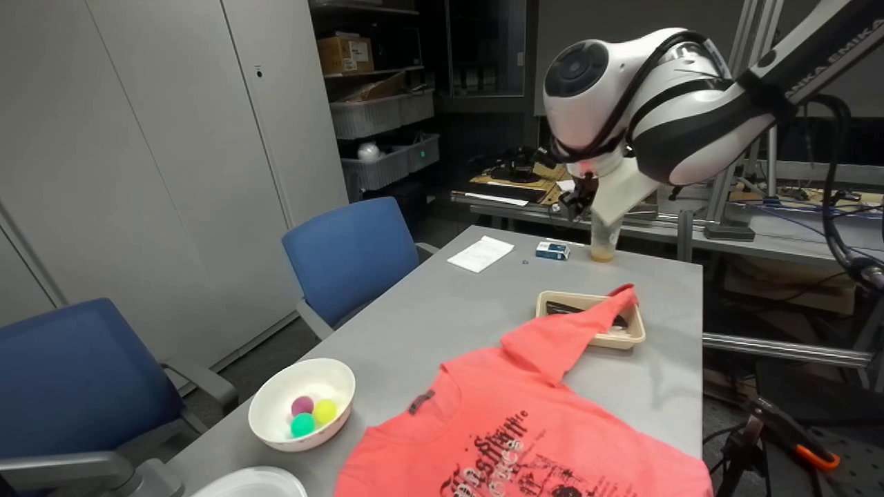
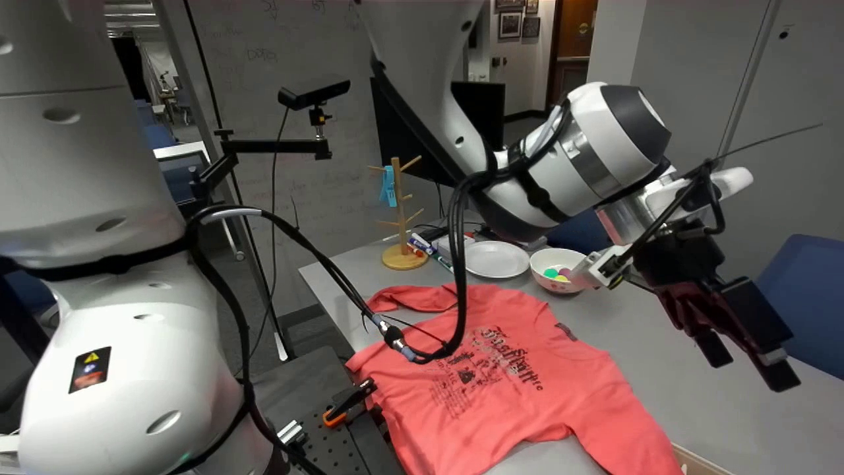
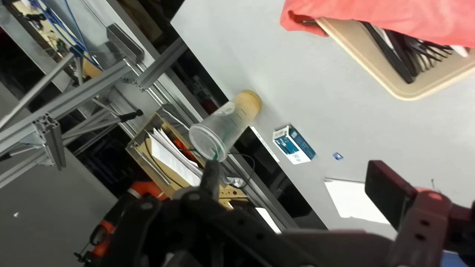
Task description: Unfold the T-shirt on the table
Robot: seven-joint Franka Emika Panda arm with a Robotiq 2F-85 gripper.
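Note:
The coral-red T-shirt (image 1: 476, 414) lies spread on the light-grey table (image 1: 407, 324), dark lettering facing up. In an exterior view the shirt (image 2: 501, 376) shows nearly whole, with one sleeve stretched out and the other bent at the far edge. The stretched sleeve lies across the cutlery tray; this sleeve (image 3: 389, 16) also shows at the top of the wrist view. My gripper (image 2: 748, 363) is open and empty, raised above the table and away from the shirt. In the wrist view the fingers (image 3: 297, 181) stand wide apart with nothing between them.
A beige tray (image 1: 632, 335) with black cutlery sits partly under the sleeve. A plastic cup (image 3: 230, 122), a small blue box (image 3: 294, 144) and white paper (image 1: 481, 254) stand near the table's end. A bowl with balls (image 1: 304, 376), a white plate (image 2: 496, 259) and a wooden rack (image 2: 400, 218) stand beyond the shirt.

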